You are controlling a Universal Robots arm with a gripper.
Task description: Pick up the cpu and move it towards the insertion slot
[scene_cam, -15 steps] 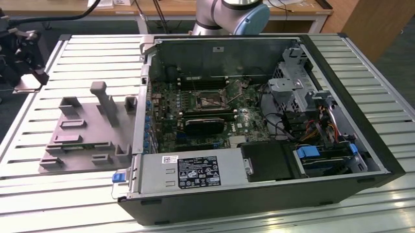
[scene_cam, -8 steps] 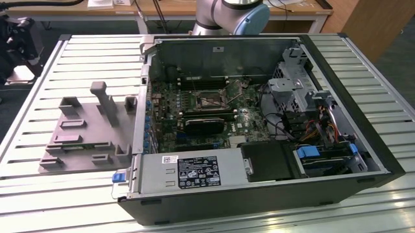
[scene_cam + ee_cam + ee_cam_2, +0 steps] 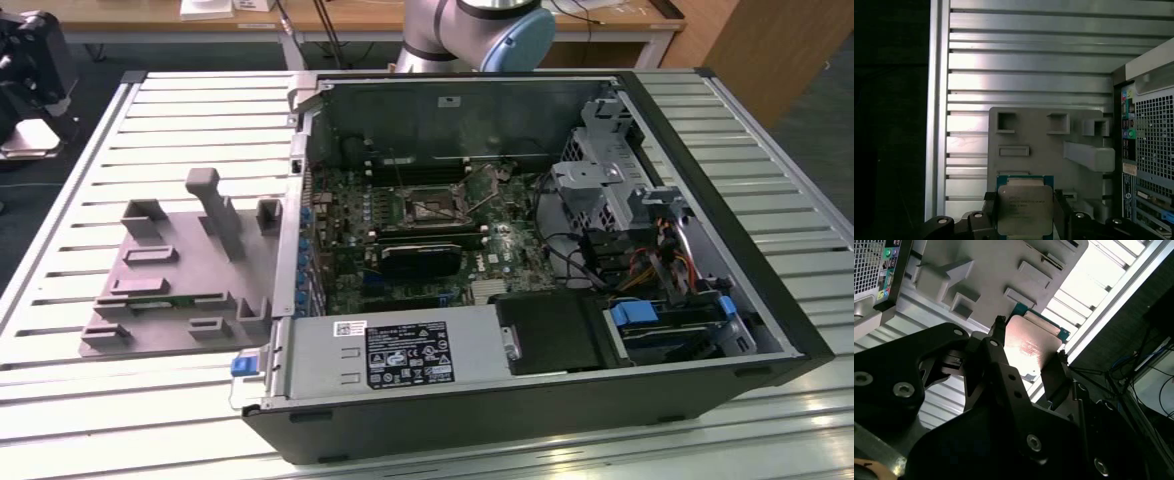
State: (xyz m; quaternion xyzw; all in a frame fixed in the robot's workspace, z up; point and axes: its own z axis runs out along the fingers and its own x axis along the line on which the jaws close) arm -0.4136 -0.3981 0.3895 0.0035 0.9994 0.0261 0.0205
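Over a ribbed metal desk (image 3: pixel 1029 75), with an open computer case (image 3: pixel 534 400) lying on it. Gripping the cpu (image 3: pixel 1025 210) in the claw (image 3: pixel 1025 222): closed to the chip's width, fingers (image 3: pixel 995 352) pressed on two opposite edges, silvery top plain in both wrist views. Hanging above the edge of the grey fixture (image 3: pixel 1044 145), apparently clear of it and of the desk beside.

Moving outward, in the exterior view: fixture on that view's left, just beside the case wall. Slot (image 3: pixel 430 203) inside the case on the green board (image 3: pixel 350 225), well apart from the fixture, with the black heatsink (image 3: pixel 416 258) just near of it.

Judging the step: pick-up done, carry toward the slot hardly begun. Calling, on that reading, for a firm level hold, height enough to clear the case wall, and a square line onto the metal frame without brushing heatsink or cables (image 3: pixel 574 262).
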